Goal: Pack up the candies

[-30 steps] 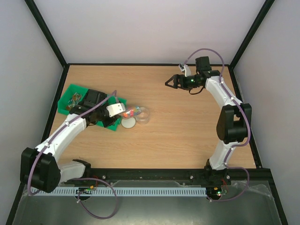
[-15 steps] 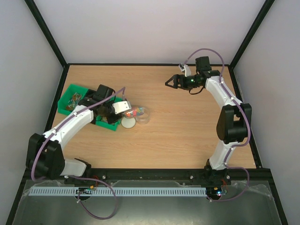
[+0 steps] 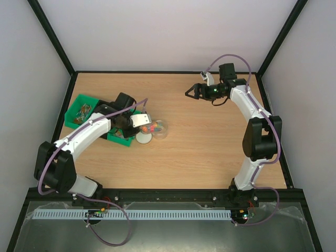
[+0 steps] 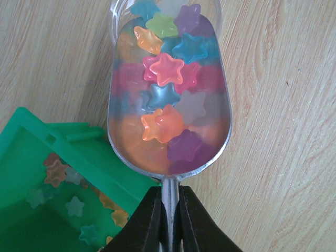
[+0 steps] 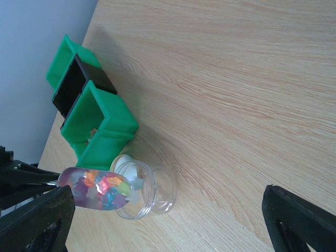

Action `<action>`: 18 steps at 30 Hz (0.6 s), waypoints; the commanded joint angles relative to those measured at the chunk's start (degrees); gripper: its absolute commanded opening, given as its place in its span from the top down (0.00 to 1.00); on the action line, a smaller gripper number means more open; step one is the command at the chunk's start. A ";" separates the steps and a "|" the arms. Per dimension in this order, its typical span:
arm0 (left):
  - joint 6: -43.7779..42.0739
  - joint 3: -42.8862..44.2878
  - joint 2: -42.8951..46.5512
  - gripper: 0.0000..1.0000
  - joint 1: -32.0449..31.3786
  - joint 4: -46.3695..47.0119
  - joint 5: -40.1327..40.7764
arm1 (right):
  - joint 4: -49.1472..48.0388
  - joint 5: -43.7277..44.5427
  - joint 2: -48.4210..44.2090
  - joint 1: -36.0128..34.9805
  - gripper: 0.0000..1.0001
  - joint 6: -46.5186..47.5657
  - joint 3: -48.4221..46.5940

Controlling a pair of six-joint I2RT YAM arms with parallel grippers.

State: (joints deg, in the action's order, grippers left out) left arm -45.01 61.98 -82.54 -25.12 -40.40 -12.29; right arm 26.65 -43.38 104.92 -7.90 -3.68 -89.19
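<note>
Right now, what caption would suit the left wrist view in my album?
Left end effector grips a scoop heaped with colourful star candies, held over table beside green bin.

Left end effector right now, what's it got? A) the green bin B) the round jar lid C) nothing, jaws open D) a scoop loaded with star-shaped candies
D: in the left wrist view, the left end effector is shut on the handle of the scoop, whose bowl is full of star-shaped candies.
</note>
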 commanded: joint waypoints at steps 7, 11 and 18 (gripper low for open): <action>-0.28 7.23 -3.47 0.98 -1.88 -6.26 4.46 | 1.03 -0.69 0.34 -0.03 0.01 -0.06 -3.05; -1.21 9.22 -4.36 0.98 -2.42 -8.10 5.88 | 1.03 -0.96 0.81 -0.01 0.01 -0.39 -3.44; -2.21 13.30 -6.24 0.98 -3.51 -11.92 7.74 | 0.88 -1.13 1.14 -0.05 0.01 -0.50 -3.80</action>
State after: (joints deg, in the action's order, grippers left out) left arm -45.93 72.51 -88.14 -27.66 -48.40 -6.33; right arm 26.68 -43.42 105.01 -7.90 -3.95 -91.29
